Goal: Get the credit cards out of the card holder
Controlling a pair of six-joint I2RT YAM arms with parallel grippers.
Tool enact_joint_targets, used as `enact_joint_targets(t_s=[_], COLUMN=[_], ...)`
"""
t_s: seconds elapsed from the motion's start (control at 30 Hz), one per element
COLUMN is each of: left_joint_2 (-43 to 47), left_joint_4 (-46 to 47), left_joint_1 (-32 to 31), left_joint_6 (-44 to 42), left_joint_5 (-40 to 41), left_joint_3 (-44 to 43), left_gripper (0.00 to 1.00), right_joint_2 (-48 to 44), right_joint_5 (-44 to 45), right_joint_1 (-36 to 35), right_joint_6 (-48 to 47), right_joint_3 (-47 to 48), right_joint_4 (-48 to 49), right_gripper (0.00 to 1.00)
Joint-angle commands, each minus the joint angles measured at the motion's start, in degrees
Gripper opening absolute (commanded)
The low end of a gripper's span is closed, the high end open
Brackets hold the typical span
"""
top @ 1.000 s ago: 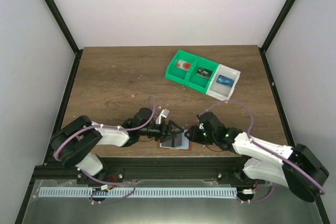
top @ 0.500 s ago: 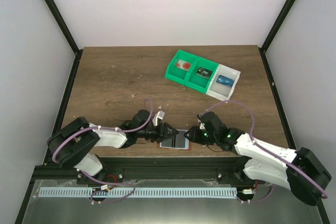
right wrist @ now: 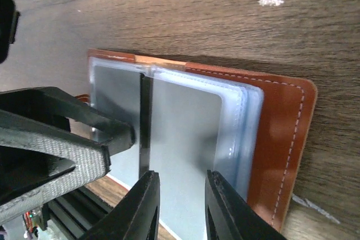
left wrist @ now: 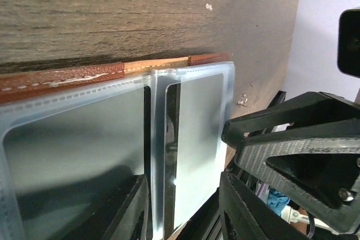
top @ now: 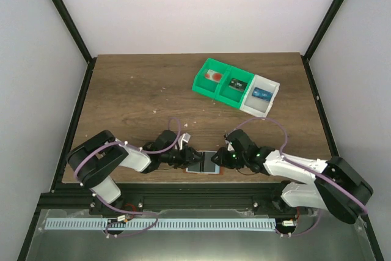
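The card holder lies open at the near edge of the wooden surface, with both of my arms meeting over it. My left end effector comes in from the holder's left, its jaws narrowed but apart, the tips down on the clear plastic sleeves. My right end effector reaches in from the holder's right, also narrow with a slim gap, and I cannot see anything pinched in either. The sleeves hold plain grey cards (I can read no print on them). White stitching runs along the holder's brown leather border. Far beyond the holder and to its right sits the green-and-white tray; its cards are too small to read. Bare wood spreads between holder and tray.
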State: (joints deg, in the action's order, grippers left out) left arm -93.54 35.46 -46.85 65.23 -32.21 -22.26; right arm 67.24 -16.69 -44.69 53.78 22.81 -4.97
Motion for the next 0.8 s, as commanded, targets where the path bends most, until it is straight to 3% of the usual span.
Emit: enact_joint_targets(t_s=[0.0,0.53,0.77], left_joint_2=[-2.5,-4.0,-3.7], left_joint_4=[1.3,2.7,3.2], left_joint_1=[0.1,-0.3,-0.3], left_joint_6=[-1.8,-1.3,-1.0], left_joint_5=[-0.4,-2.5,-2.3], left_joint_3=[0.4,-1.8,-1.3], left_gripper=[0.36,0.24,0.09], right_joint_2=[2.2,5.1,5.1], right_joint_5=[0.5,-0.1,0.5], right_joint_1=[0.5,0.6,0.5], right_joint_6=[-0.3,-0.7,0.0], right_joint_3=[-0.2,-3.4,-4.5], right_joint_4=[2.0,5.0,5.2], right_gripper=[0.23,0.13,0.13])
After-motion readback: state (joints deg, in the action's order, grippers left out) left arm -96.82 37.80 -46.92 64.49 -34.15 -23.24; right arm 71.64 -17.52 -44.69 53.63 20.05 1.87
